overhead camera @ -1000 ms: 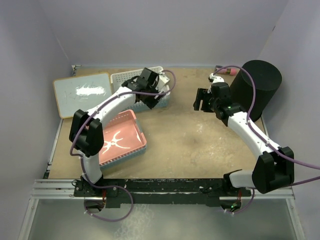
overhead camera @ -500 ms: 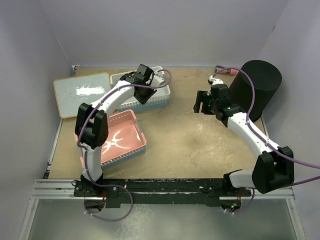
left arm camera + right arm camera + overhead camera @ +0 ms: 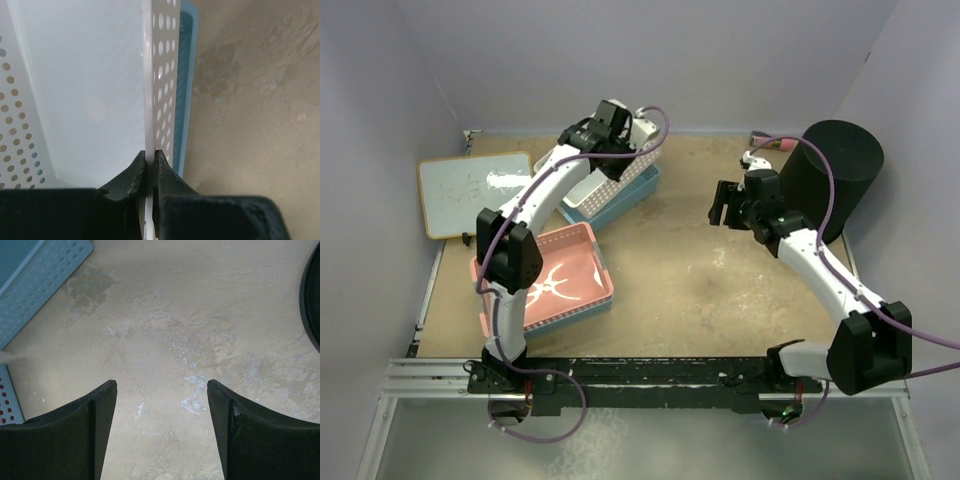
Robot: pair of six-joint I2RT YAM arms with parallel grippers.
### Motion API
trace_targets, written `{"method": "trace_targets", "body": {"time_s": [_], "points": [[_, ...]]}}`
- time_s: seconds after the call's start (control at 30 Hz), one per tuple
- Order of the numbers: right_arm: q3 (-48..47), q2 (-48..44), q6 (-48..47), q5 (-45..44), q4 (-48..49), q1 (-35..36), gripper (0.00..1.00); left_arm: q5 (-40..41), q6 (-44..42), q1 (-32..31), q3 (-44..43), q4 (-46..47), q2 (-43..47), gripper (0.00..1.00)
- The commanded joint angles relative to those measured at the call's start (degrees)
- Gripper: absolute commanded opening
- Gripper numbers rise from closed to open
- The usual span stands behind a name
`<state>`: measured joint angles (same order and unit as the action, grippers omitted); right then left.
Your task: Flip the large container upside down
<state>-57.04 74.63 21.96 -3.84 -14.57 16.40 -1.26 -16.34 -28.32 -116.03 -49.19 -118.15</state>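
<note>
The large container stands in the far right corner of the bench, near the side wall, so I think turning it may jam it there. It looks wider than the jaws; only a rim pinch can work, and that may slip. The right gripper hovers wide open and empty just left of it, arm stretched forward. The left gripper is pinched on 1 wall of the white basket, raised over the blue basket near the far edge.
</note>
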Motion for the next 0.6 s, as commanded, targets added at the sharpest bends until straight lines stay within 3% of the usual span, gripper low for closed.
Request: {"method": "trace_targets", "body": {"time_s": [0.0,0.23,0.33,0.43,0.57], "points": [[0.49,-2.85,1.51,-2.2,-0.19,-0.14,0.75,0.75,2.22,-2.09,-10.08,1.46,-0.31,0.0],[0.34,-8.53,3.89,-8.87,-2.44,-0.14,0.75,-2.89,17.14,-4.2,-14.34,7.79,3.48,0.0],[-0.81,-11.75,3.98,-13.07,-3.39,-0.14,0.75,-9.51,26.8,-4.25,-11.97,13.09,6.9,0.0],[-2.93,-15.04,3.53,-19.99,-4.74,-0.14,0.75,-18.67,38.16,-4.54,-5.39,23.51,10.71,0.0],[-5.5,-20.22,1.22,-30.82,-4.89,-0.23,0.77,-26.79,58.05,-4.81,6.5,44.83,14.23,0.0]]}}
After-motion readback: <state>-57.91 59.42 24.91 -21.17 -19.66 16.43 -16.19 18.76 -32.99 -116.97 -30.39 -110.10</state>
